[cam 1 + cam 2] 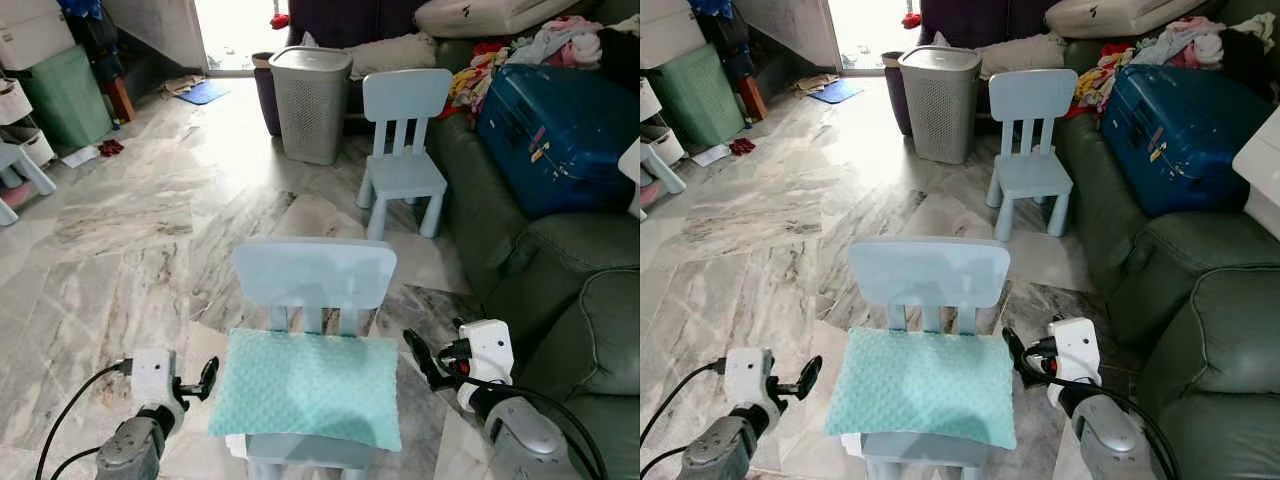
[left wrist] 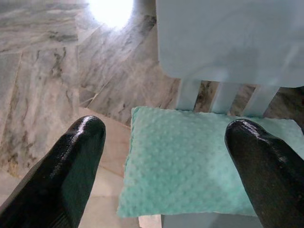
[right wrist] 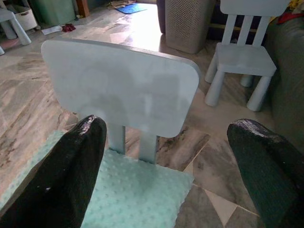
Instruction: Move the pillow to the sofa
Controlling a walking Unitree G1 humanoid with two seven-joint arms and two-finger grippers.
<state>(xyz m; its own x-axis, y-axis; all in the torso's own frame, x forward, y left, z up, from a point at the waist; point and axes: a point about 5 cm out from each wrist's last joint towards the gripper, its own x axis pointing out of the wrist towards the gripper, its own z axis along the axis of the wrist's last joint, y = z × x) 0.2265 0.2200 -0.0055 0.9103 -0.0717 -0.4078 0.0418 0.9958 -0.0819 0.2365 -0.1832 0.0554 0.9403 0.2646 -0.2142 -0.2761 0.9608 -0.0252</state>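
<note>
Pillow (image 1: 310, 388): flat on near chair (image 1: 315, 272) seat, not yet lifted. Left gripper (image 1: 207, 377) and right gripper (image 1: 418, 355): jaws open, flanking it. Sofa (image 1: 560, 290): right, transfer outstanding.

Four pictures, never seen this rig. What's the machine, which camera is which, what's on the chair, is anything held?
It's a walking humanoid robot with two arms, each ending in a gripper of two long black fingers. The two wide pictures come from a stereo camera on its head, looking forward and down. The other two come from cameras on the wrists, looking along each gripper's fingers.

Directly in front stands a small pale blue chair with a mint green pillow lying on its seat. The left gripper sits beside the pillow's left edge and the right gripper beside its right edge. Both are open and hold nothing.

The green sofa is on the robot's right, with a blue suitcase and clothes on it. Farther back are a second chair and a grey laundry basket.
</note>
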